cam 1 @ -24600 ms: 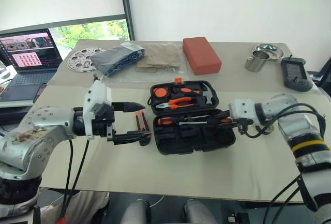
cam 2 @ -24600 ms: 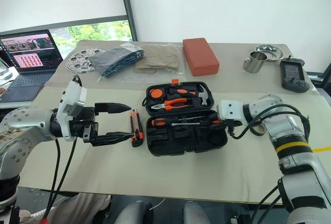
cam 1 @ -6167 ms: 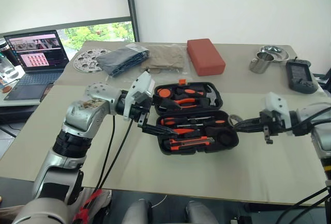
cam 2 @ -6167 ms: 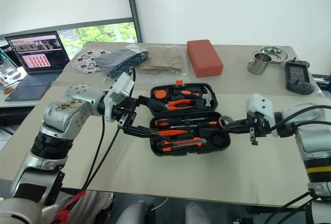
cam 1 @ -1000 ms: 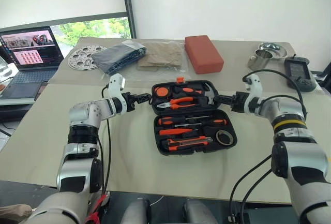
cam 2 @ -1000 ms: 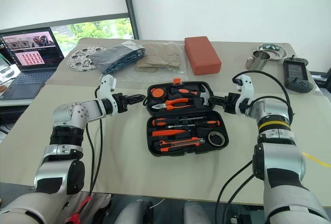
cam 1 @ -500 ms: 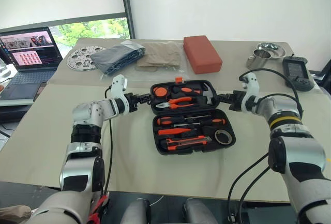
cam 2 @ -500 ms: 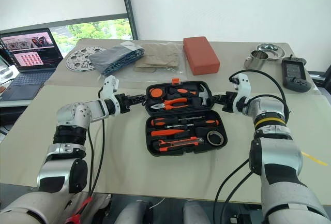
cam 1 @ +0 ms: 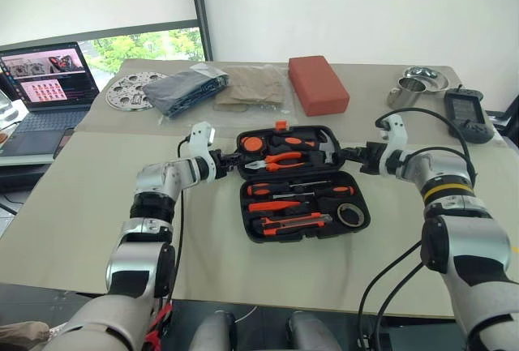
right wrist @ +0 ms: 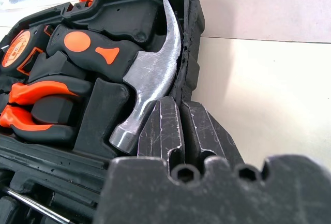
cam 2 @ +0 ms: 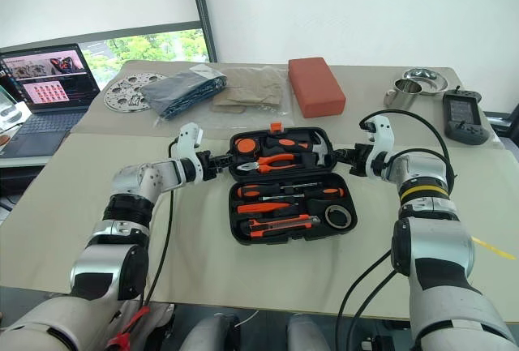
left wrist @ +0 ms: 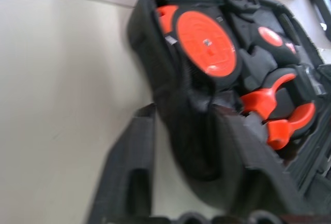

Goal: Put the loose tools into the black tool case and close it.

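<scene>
The black tool case (cam 1: 308, 237) lies open in the middle of the table, orange latch (cam 1: 280, 125) at the far edge. In its near half lie the screwdrivers (cam 1: 280, 191), the orange-and-black utility knife (cam 1: 296, 222) and the grey roll (cam 1: 351, 216). The far half holds pliers (cam 1: 284, 159), a hammer (right wrist: 150, 71) and an orange disc (left wrist: 206, 40). My left gripper (cam 1: 231, 159) is at the far half's left rim, its fingers (left wrist: 129, 177) open around that rim. My right gripper (cam 1: 345, 155) is shut at the right rim, whose thin lip runs between its fingers (right wrist: 163, 125).
Along the back of the table are a red block (cam 1: 318, 83), a steel cup (cam 1: 403, 92), a bowl (cam 1: 426, 78), a dark grey handheld device (cam 1: 466, 116), bagged cloths (cam 1: 190, 92) and a perforated disc (cam 1: 128, 92). A laptop (cam 1: 49, 71) stands far left.
My left gripper has moved right, up to the case's left rim, and its fingers are open around it. The right gripper has closed at the right rim without shifting.
</scene>
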Robot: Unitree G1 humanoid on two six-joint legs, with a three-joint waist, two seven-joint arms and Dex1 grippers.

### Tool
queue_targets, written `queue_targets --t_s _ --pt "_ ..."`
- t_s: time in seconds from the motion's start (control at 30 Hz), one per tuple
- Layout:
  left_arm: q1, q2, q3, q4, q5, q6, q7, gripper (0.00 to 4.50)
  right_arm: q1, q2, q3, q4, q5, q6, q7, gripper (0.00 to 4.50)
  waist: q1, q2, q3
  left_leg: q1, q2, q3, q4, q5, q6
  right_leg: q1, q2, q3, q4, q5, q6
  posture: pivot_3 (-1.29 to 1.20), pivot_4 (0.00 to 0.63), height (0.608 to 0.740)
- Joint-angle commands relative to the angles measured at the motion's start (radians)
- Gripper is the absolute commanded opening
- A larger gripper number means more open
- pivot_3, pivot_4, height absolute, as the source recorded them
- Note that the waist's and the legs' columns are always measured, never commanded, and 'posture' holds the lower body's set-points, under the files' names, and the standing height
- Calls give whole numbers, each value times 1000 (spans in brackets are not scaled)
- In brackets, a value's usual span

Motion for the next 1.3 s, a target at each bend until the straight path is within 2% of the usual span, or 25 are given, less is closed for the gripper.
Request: queue_targets --t_s 0.03,0.3,0.63,0.77,1.0,1.07,1.17,1.3 --pt "-21 -3 3 12 10 -11 -7 40 -1 -9 -18 -41 5 -15 13 0 0 0 0 0 0 0 0 0 0 0 0 0 0 0 0 0 150 727" --pt "-21 0 1 22 22 -22 -32 40 29 -21 -30 -105 24 -10 39 0 1 0 0 1 0 0 0 0 0 0 0 0 0 0 0 0 150 727" --pt "-96 28 -25 116 93 -210 -120 40 249 -31 -108 -518 123 74 20 0 2 0 0 0 0 2 0 1 -1 0 0 0 -1 0 0 0 150 727" --pt "-135 29 -41 129 123 -344 -169 40 335 -27 -169 -702 182 105 -29 0 2 1 0 -4 0 3 0 1 -1 -3 1 0 0 0 0 0 150 727" --pt "-153 30 -55 91 147 -512 -248 40 428 -19 -236 -867 256 92 -91 0 8 1 0 -7 -1 3 0 1 -1 -5 1 0 -1 0 0 0 150 727" --pt "-137 32 -72 63 164 -560 -264 40 450 -15 -241 -896 266 61 -88 0 10 1 0 -8 -1 3 0 0 0 -5 1 0 -1 0 0 0 150 727" --pt "-34 55 -148 -53 231 -692 -316 40 509 7 -243 -949 267 -46 -67 0 10 1 0 -9 -1 3 -1 0 0 -5 1 0 -3 0 0 0 150 727" --pt "54 66 -163 -130 243 -752 -330 40 568 1 -207 -968 225 -165 -42 0 14 2 0 -9 -1 3 0 0 0 -5 1 0 -3 0 0 0 150 727"
